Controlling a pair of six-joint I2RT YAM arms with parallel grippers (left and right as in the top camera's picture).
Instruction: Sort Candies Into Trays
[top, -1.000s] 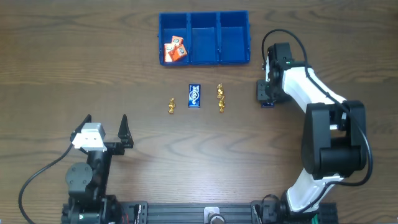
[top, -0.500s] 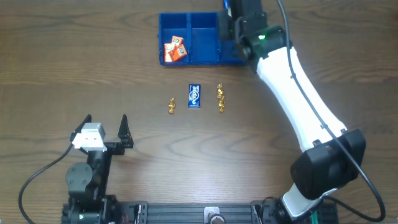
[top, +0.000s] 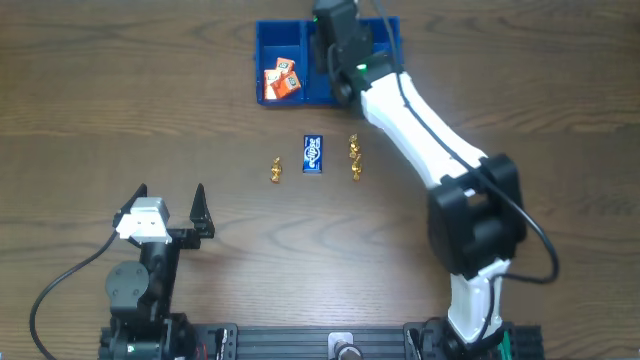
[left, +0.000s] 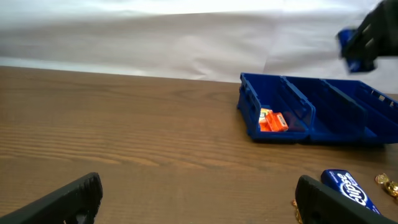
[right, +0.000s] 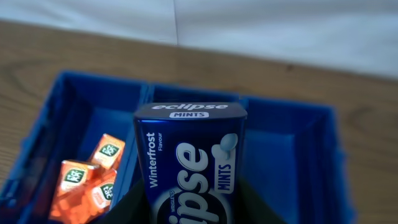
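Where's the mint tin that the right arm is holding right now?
The mint tin sits upright in the right gripper, jaws shut on it, above the blue tray's middle compartment, beside the compartment with the orange candies.

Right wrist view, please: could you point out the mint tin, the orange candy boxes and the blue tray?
mint tin (right: 189, 168): right wrist view, middle of its front face.
orange candy boxes (right: 74, 177): right wrist view, face of one box.
blue tray (right: 292, 162): right wrist view, bare floor of an end compartment.
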